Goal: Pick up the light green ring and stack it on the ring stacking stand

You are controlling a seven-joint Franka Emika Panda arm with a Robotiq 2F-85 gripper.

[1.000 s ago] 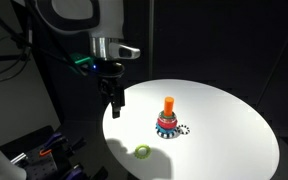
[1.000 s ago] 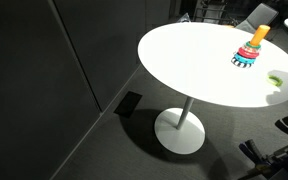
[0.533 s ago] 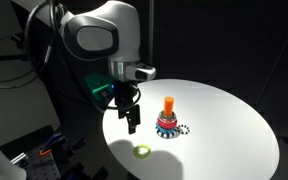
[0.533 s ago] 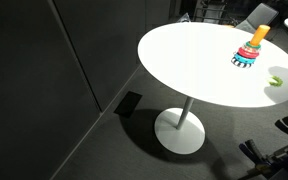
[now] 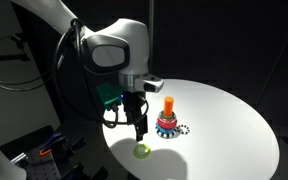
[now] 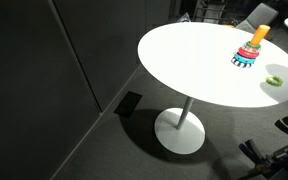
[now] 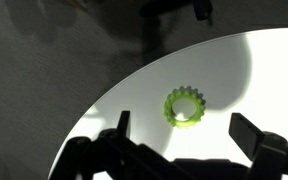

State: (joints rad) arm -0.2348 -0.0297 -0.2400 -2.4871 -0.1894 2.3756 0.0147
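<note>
The light green ring (image 5: 142,151) lies flat on the round white table (image 5: 224,120) near its front edge; it also shows in an exterior view (image 6: 275,79) and in the wrist view (image 7: 185,107), where it has a toothed rim. The ring stacking stand (image 5: 168,118), an orange peg with red and teal rings at its base, stands mid-table, and shows in an exterior view (image 6: 252,47). My gripper (image 5: 141,128) hangs open above the table, just above and behind the green ring; in the wrist view (image 7: 181,132) its fingers stand wide apart with the ring lying just beyond the gap.
A small black-and-white patterned ring (image 5: 183,129) lies beside the stand's base. The table edge (image 7: 104,95) runs close to the green ring, with dark floor beyond. Cluttered equipment (image 5: 44,150) sits low beside the table.
My gripper has moved down and to the right, from over the table's left edge to just above the green ring. The ring and stand have not moved.
</note>
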